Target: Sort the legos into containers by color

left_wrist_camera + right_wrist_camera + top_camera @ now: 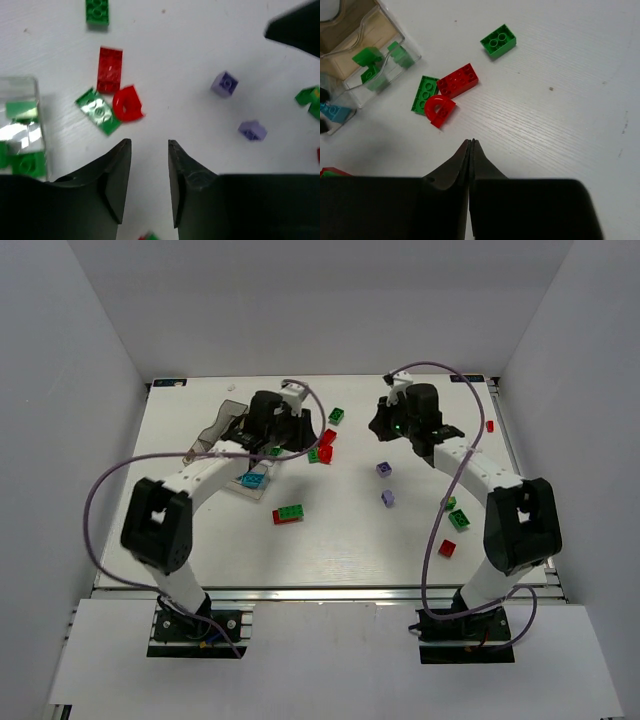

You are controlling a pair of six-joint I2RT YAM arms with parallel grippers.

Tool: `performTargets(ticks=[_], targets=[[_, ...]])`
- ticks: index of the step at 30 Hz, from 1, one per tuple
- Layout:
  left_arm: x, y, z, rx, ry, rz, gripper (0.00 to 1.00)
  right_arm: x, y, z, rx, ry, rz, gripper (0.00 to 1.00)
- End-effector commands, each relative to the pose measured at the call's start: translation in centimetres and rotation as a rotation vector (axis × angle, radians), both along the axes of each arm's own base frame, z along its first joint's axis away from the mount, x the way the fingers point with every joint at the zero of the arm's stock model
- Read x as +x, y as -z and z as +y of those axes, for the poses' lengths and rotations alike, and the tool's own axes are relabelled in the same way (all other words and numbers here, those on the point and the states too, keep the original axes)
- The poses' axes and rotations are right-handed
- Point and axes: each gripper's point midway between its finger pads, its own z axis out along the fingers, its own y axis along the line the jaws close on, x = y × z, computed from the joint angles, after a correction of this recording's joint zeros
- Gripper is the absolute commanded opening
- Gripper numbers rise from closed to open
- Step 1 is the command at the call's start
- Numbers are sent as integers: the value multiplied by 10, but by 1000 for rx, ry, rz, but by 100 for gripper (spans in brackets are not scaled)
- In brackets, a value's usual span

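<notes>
On white table between white walls, tray holding green bricks, cyan brick; left claw spread, right claw pressed together.

We find the white table brightly and evenly lit from above. On it, only soft, pale grey shadows lie under the arms. Glare streaks the clear tray at the table's left in the left wrist view, and a sheen whitens the flat green brick beside it. Close to both wrist cameras, the jaws are dark and slightly soft. The table's grain looks crisp.
</notes>
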Motion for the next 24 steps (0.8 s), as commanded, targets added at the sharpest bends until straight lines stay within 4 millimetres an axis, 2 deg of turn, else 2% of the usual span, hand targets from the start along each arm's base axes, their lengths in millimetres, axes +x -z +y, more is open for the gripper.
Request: performTargets(ticks=[1, 2, 3, 4, 5, 6, 7, 8, 9, 10, 11, 12, 13, 14, 15, 20, 21, 22, 24], targets=[[38, -45, -38, -80, 124, -138, 42, -7, -47, -14, 84, 50, -56, 0], [51, -21, -45, -63, 127, -98, 39, -18, -54, -17, 86, 32, -50, 0], [59, -15, -48, -50, 129, -90, 38, -26, -48, -24, 60, 20, -30, 0], [73, -31, -59, -58, 128, -129, 42, -36, -56, -32, 55, 17, -36, 0], [86, -4, -62, -30, 114, -87, 48, -44, -60, -36, 60, 1, -39, 5], [97, 6, -59, 11, 83, -78, 56, -57, -46, -40, 46, -32, -23, 19], [103, 13, -63, 33, 74, -76, 71, -72, -59, -41, 60, -72, -63, 36], [121, 20, -68, 50, 61, -85, 74, -81, -62, -45, 77, -108, -78, 61], [128, 29, -65, 79, 39, -75, 77, -93, -52, -48, 74, -135, -68, 69], [135, 35, -66, 89, 29, -72, 86, -110, -63, -44, 101, -189, -85, 78], [147, 25, -69, 85, 14, -102, 89, -113, -63, -51, 108, -182, -84, 82], [154, 45, -68, 108, -8, -83, 90, -119, -63, -52, 115, -190, -77, 82], [157, 47, -74, 112, -5, -93, 91, -126, -63, -54, 122, -198, -84, 82], [165, 39, -75, 106, -21, -117, 92, -127, -64, -59, 137, -200, -96, 82], [172, 51, -72, 127, -50, -114, 92, -128, -65, -61, 145, -206, -102, 82], [182, 58, -82, 151, -63, -157, 92, -125, -58, -67, 184, -223, -36, 81], [181, 55, -88, 143, -54, -171, 92, -125, -57, -67, 185, -229, -31, 81], [183, 63, -89, 149, -53, -164, 92, -124, -55, -70, 183, -220, -23, 81], [182, 67, -96, 148, -48, -171, 92, -123, -55, -72, 180, -213, -21, 81]])
